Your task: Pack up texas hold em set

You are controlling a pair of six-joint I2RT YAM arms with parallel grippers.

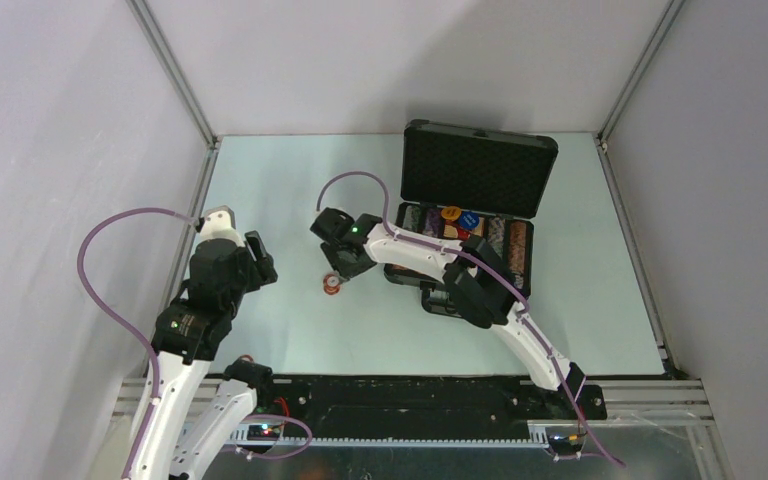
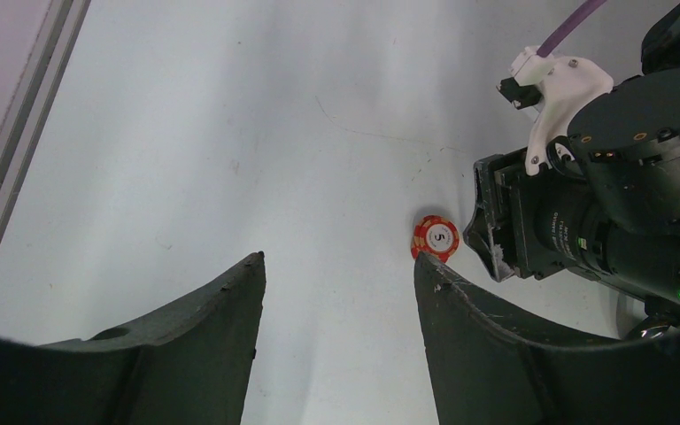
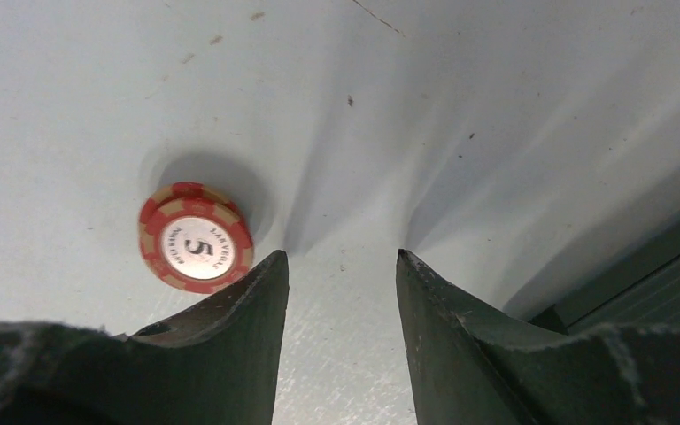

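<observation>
The right claw (image 3: 341,258) hangs low over the desk (image 3: 496,106), empty, fingers (image 3: 230,354) narrowly parted. The red-white chip (image 3: 196,237) lies flat just outside one finger, not between them; closing now would likely miss or flick it away.

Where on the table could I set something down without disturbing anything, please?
Bare table lies back-left, between the left rail and the case, and near-centre, between the left arm and the right arm. It is crowded around the red chip, where the right end effector hovers.
</observation>
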